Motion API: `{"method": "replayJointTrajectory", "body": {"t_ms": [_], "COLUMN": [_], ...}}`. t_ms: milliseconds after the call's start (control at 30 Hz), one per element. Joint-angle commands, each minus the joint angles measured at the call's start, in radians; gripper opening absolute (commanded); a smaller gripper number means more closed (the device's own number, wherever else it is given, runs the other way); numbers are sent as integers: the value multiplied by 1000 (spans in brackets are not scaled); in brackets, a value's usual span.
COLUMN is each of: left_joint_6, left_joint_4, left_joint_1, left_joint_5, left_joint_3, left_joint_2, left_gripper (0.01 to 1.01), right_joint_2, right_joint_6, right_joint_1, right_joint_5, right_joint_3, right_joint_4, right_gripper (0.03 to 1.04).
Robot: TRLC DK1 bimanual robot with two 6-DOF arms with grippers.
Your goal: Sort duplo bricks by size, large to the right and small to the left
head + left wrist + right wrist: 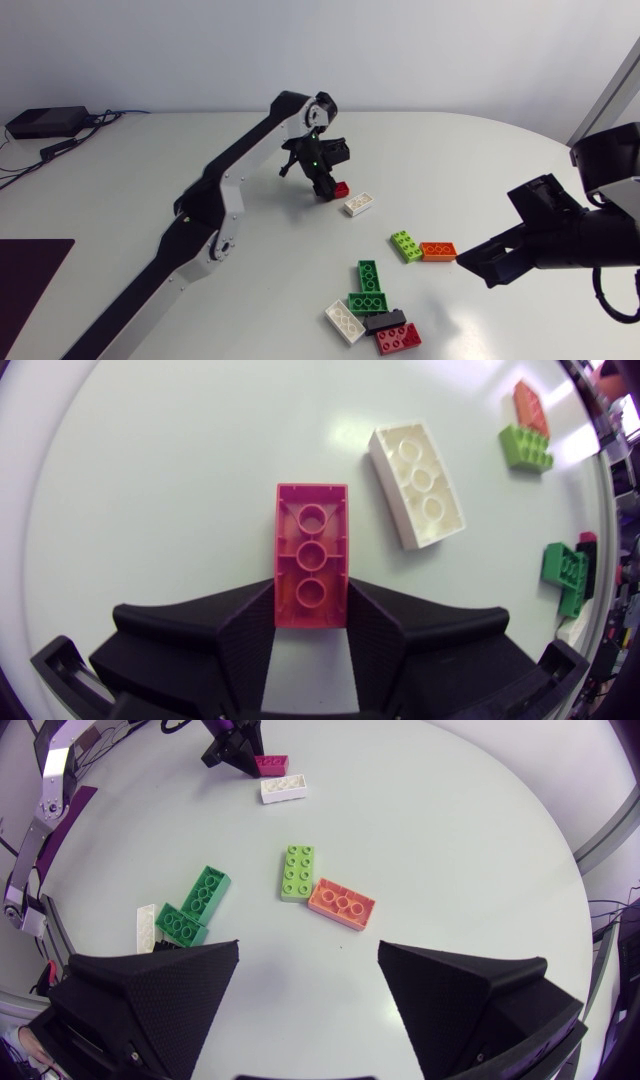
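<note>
Left pincer (pixel 311 586) is clamped on the near end of the red brick (pixel 312 550), which lies underside-up mid surface (pixel 480 150) beside the white brick (pixel 417 483), long axis pointing straight ahead of the fingers; lift it vertically so it can't pivot or nudge white, while the right pincer (pixel 308 948) is wide and empty.

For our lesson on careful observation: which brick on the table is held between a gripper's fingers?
The red brick, clamped between both fingers of the left gripper; the white brick beside it and all the others lie free.
</note>
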State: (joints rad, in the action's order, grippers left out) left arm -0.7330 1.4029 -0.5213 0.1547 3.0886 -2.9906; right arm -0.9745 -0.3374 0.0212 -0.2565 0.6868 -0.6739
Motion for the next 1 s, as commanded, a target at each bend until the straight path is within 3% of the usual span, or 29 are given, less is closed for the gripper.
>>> {"method": "replayJointTrajectory", "body": {"t_ms": [0, 200, 600, 967], "left_joint_6": [9, -19, 24, 37], "left_joint_4": [67, 74, 76, 65], "left_joint_1": [-34, -46, -148, -100], "left_joint_5": [-10, -3, 2, 0], "left_joint_3": [93, -136, -151, -142], "left_joint_2": [-41, 153, 162, 206], "left_gripper": [93, 87, 87, 87], "right_joint_2": [-9, 26, 120, 151], "right_joint_6": [-22, -23, -25, -28], "right_joint_1": [-14, -14, -20, -23], "right_joint_5": [-4, -4, -9, -9], "right_joint_3": [-26, -32, -40, -33], "right_joint_4": [4, -13, -78, -105], "right_gripper": [1003, 1003, 1003, 1003]}}
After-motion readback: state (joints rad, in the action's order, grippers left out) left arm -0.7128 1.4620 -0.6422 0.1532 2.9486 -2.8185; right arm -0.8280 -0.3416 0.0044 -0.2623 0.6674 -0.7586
